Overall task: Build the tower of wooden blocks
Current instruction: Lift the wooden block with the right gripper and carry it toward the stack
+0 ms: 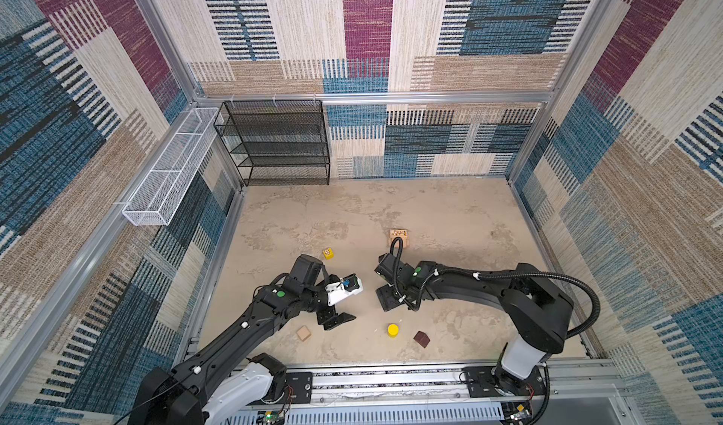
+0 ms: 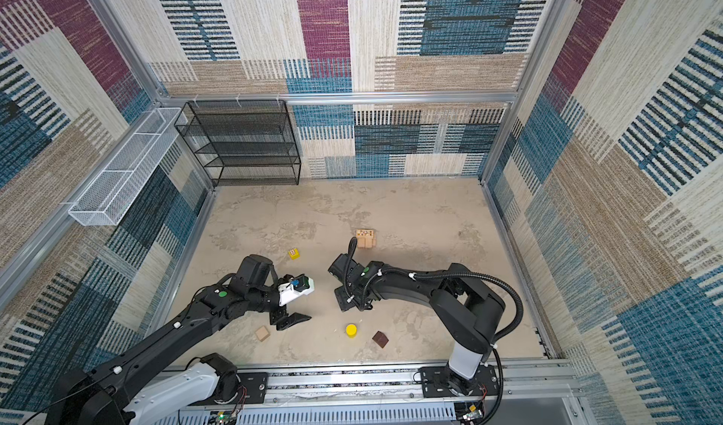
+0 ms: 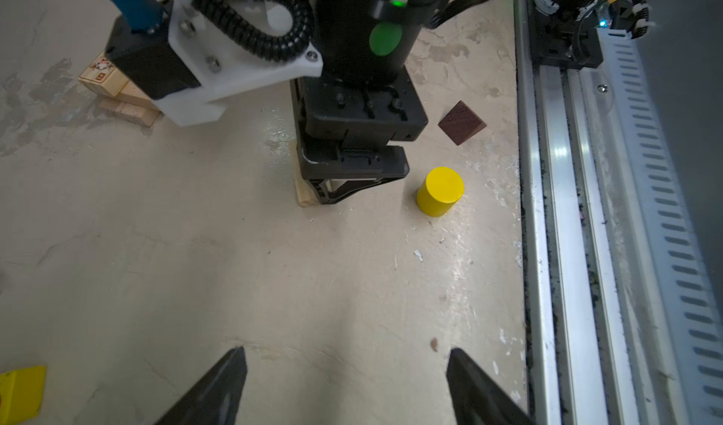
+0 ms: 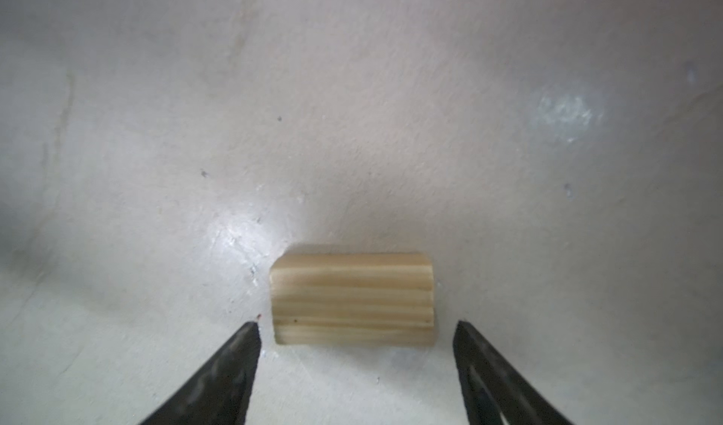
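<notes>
The wood block tower (image 1: 399,237) (image 2: 365,238) is a low stack of pale planks, the top one printed, at mid-floor; the left wrist view shows it (image 3: 117,94) partly behind the right arm's camera mount. Loose wood blocks lie around: a yellow dotted cube (image 1: 328,253), a tan cube (image 1: 303,333), a yellow cylinder (image 1: 392,330) (image 3: 440,190) and a dark brown block (image 1: 421,339) (image 3: 461,122). My right gripper (image 4: 356,331) points down, open, with a pale plank (image 4: 353,298) on the floor just past its tips, untouched. My left gripper (image 1: 339,321) (image 3: 346,354) is open and empty.
A black wire shelf (image 1: 277,141) stands at the back left and a white wire basket (image 1: 168,169) hangs on the left wall. The metal rail (image 1: 391,380) (image 3: 567,208) runs along the front edge, close to the cylinder and the brown block.
</notes>
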